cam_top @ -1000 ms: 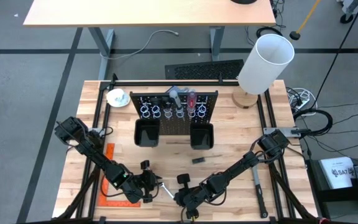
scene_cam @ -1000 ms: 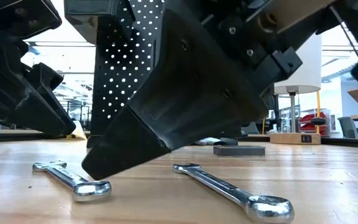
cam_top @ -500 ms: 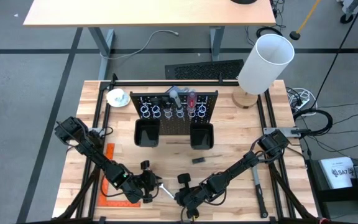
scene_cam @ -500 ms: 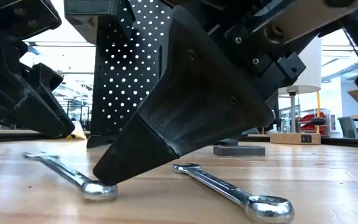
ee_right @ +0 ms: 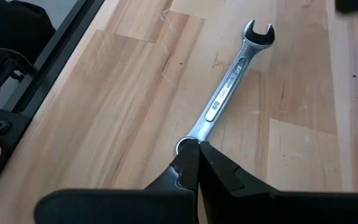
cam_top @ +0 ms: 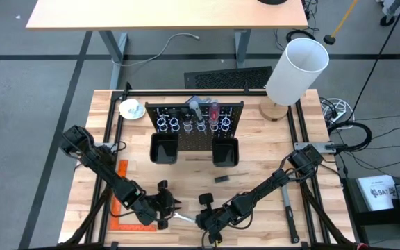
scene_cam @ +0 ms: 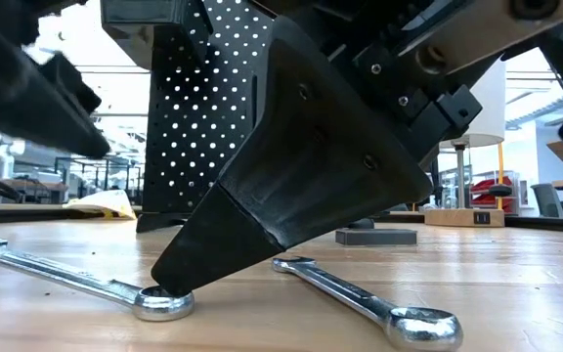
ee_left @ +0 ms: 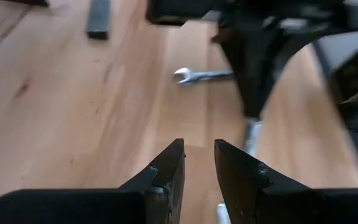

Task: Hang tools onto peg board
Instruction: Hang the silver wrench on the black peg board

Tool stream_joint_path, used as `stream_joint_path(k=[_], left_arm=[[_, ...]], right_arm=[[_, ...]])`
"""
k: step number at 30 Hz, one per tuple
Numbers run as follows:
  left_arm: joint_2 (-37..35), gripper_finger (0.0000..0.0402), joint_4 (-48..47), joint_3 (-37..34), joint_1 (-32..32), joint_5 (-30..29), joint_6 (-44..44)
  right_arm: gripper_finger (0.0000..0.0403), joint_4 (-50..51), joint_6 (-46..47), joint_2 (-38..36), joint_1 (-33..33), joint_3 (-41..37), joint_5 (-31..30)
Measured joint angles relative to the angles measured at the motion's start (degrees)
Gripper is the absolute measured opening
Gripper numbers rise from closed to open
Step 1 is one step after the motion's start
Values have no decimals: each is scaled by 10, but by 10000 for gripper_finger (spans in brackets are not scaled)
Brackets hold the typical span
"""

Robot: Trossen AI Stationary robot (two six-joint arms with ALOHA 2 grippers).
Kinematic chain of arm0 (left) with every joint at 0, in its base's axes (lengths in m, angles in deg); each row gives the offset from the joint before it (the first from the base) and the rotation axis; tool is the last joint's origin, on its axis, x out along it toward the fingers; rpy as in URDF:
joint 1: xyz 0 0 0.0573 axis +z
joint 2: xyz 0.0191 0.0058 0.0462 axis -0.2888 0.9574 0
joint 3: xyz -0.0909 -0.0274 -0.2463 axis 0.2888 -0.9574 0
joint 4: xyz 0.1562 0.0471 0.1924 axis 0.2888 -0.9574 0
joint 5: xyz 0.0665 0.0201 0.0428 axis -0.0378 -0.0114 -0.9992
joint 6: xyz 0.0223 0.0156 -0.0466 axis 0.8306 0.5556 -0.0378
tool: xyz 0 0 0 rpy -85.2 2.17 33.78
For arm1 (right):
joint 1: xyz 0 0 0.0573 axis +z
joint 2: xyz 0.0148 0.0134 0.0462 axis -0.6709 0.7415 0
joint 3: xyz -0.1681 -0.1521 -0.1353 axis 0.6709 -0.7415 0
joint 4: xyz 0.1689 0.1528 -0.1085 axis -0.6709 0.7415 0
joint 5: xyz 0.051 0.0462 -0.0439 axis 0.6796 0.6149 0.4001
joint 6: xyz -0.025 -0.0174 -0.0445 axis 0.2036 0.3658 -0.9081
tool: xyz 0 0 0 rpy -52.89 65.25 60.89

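Pressing its shut fingertips on the ring end of a wrench (ee_right: 229, 87), the right hand (ee_right: 197, 152) sits low on the bench (cam_top: 255, 149), well in front of the peg board (cam_top: 194, 121). It holds nothing. Just beside that wrench, the left hand (ee_left: 197, 165) hovers with fingers slightly parted, empty. A second wrench (scene_cam: 365, 298) lies flat near the first. Some tools already hang on the peg board.

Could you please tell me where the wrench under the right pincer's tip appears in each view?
High view: wrench bottom centre, just left of the right pincer.
Low view: lower left, ring end nearest.
Left wrist view: only a blurred piece shows.
Right wrist view: centre, lying diagonally.
Shared landmark: the shut right pincer's tip on its ring end.
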Motion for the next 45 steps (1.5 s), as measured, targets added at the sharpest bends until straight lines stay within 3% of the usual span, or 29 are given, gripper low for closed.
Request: stream_joint_path(k=[8,20,31,45], left_arm=[[-22,98,-2,0,-6,97,-5],[-1,102,-58,0,-16,89,-49],[20,183,-24,0,-18,103,-50],[78,185,31,0,-19,107,-46]], right_arm=[[0,1,4,1,0,0,0],[0,1,4,1,0,0,1],[0,1,4,2,0,0,1],[0,-4,4,2,0,0,1]])
